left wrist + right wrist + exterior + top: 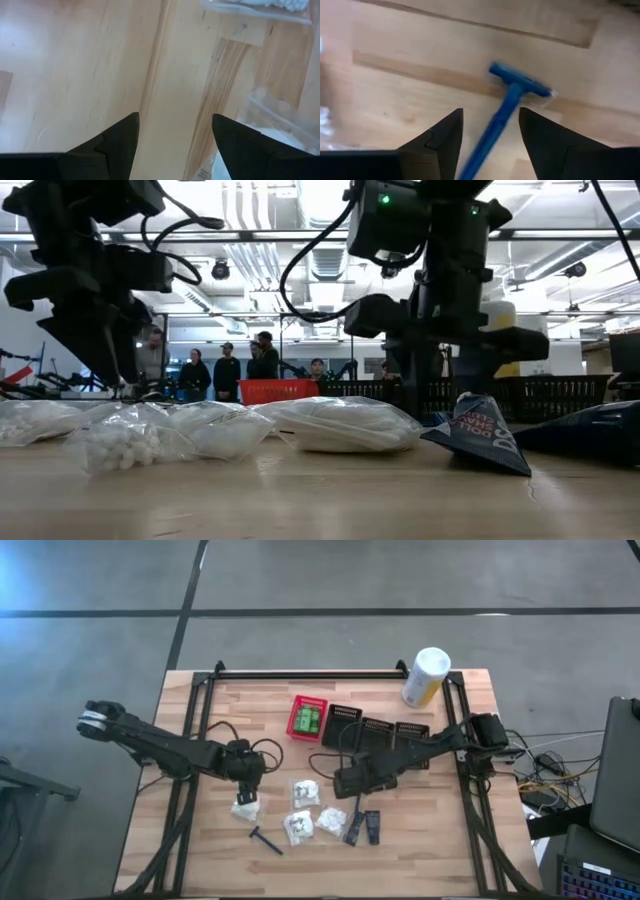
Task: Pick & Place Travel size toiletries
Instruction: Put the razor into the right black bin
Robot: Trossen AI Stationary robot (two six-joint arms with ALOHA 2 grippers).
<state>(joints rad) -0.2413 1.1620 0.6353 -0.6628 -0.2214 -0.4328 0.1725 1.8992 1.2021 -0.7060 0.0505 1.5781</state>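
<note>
A blue razor (512,95) lies on the wooden table, its head away from my right gripper (491,111). That gripper (350,783) points down and is open, one finger on either side of the razor's handle without touching it. My left gripper (175,117) is open over bare wood at the table's left (243,780), just beside a white crinkly pouch (245,806). More white pouches (305,791) (298,828) (330,818), a slim black razor (266,840) and two dark packets (363,827) lie near the front. Green packets sit in the red basket (308,718).
Three black slotted baskets (378,732) stand in a row right of the red one. A tall white-and-yellow canister (426,677) stands at the back right. Several people stand in the room behind the table (225,370). The near left and far left of the tabletop are bare wood.
</note>
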